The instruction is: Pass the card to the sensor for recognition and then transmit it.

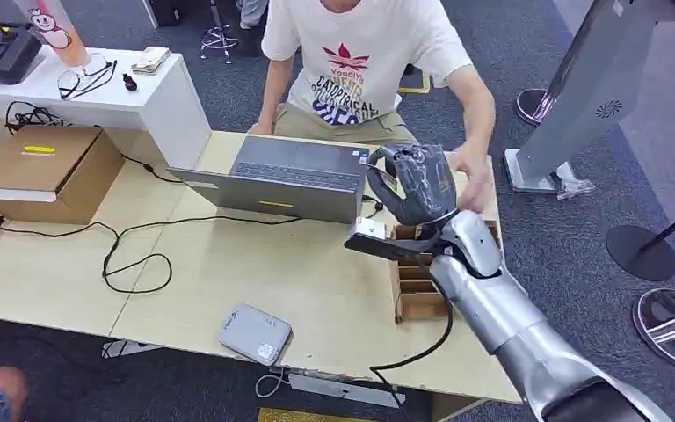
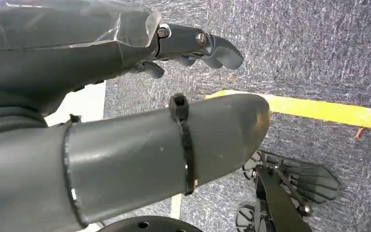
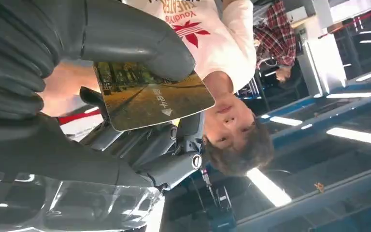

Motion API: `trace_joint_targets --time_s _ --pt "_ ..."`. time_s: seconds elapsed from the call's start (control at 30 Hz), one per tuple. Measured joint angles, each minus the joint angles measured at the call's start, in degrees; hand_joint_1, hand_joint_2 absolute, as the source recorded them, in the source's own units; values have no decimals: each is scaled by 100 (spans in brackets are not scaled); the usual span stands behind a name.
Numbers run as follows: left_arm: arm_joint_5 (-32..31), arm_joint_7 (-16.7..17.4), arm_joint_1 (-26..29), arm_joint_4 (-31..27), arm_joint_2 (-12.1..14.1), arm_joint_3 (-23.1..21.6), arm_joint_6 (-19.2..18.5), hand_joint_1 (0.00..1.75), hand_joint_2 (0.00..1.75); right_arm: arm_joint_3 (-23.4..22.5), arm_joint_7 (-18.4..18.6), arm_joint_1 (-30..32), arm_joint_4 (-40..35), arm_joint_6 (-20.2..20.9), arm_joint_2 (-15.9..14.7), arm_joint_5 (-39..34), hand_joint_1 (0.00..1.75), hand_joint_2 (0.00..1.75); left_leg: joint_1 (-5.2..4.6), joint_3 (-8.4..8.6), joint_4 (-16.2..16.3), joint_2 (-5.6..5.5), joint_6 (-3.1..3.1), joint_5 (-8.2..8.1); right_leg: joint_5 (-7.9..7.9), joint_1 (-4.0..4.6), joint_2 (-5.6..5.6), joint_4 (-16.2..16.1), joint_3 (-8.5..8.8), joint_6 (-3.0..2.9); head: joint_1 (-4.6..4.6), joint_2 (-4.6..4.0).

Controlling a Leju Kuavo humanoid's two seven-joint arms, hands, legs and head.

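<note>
My right hand [image 1: 413,186] is raised over the far right part of the table, above a wooden card box [image 1: 417,294]. The right wrist view shows a card [image 3: 154,99] with a landscape picture pinched between the thumb and the darker fingers [image 3: 169,164]. A person [image 1: 352,70] in a white T-shirt sits across the table, one hand [image 1: 475,169] close beside my right hand. A flat grey sensor [image 1: 255,334] lies near the table's front edge, well left of the hand. My left hand [image 2: 101,72] hangs over carpet, its fingers apart and holding nothing.
An open grey laptop [image 1: 290,176] stands just left of my right hand. A cardboard box [image 1: 48,171] sits at the left of the wooden table [image 1: 228,264], with black cables [image 1: 136,255] beside it. A white counter [image 1: 141,101] is at the far left.
</note>
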Motion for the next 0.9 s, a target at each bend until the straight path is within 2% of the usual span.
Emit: trace_joint_targets --time_s 0.43,0.47,0.5,0.9 --pt "-22 13 -4 0 2 0 -9 0 0 52 -96 10 208 -431 125 122 175 175 0 0 0 0 0 0 0 0 1 0 0 0 0 0" --pt "-20 13 -4 0 2 0 -9 0 0 53 -98 12 221 -462 127 127 63 175 0 0 0 0 0 0 0 0 1 0 -1 0 2 0" --pt "-20 13 -4 0 2 0 -9 0 0 55 -105 17 230 -490 140 147 0 175 0 0 0 0 0 0 0 0 1 0 -1 0 2 0" --pt "-9 70 -1 0 2 0 -5 0 0 127 -94 62 315 -564 190 182 0 175 0 0 0 1 -1 1 1 0 1 0 -1 -2 2 0"
